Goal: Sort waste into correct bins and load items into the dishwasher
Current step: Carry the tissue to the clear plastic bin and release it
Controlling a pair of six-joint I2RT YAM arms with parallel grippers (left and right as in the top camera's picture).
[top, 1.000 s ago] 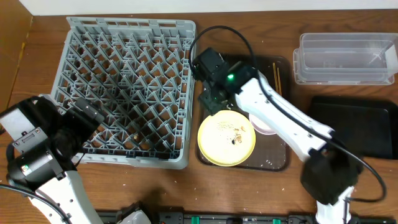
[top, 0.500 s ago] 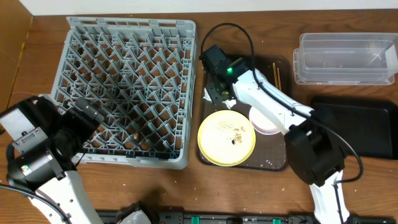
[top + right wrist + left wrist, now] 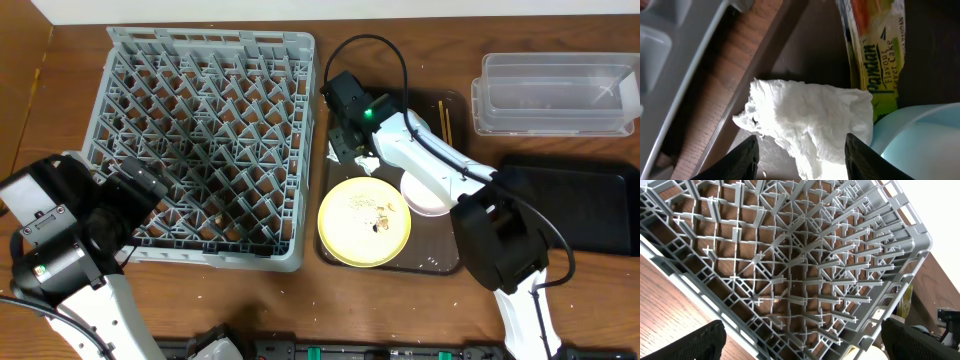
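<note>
A crumpled white napkin (image 3: pixel 810 120) lies on the dark-brown tray (image 3: pixel 815 40), and my right gripper (image 3: pixel 802 157) is open around it with a finger on either side. The yellow-green snack wrapper (image 3: pixel 875 55) lies just beyond the napkin, beside a light-blue saucer (image 3: pixel 920 140). From overhead, the right gripper (image 3: pixel 345 150) hangs over the tray's back-left corner, with the napkin (image 3: pixel 368 163) peeking out beneath it. The yellow plate (image 3: pixel 364 222) holds crumbs, a pale bowl (image 3: pixel 425 195) sits next to it, and chopsticks (image 3: pixel 443 120) lie at the back. My left gripper (image 3: pixel 140 185) is open at the front-left edge of the grey dish rack (image 3: pixel 200 140).
The clear tub (image 3: pixel 555 95) stands at the back right, with the black bin (image 3: pixel 575 205) in front of it. The tray (image 3: pixel 440 260) sits tight against the rack's right side. In the left wrist view the rack's (image 3: pixel 800 265) pegs fill the frame between my fingers (image 3: pixel 695 342).
The right arm folded in, and its gripper shifted slightly back and right over the napkin while its jaws narrowed a little. The left arm has not moved.
</note>
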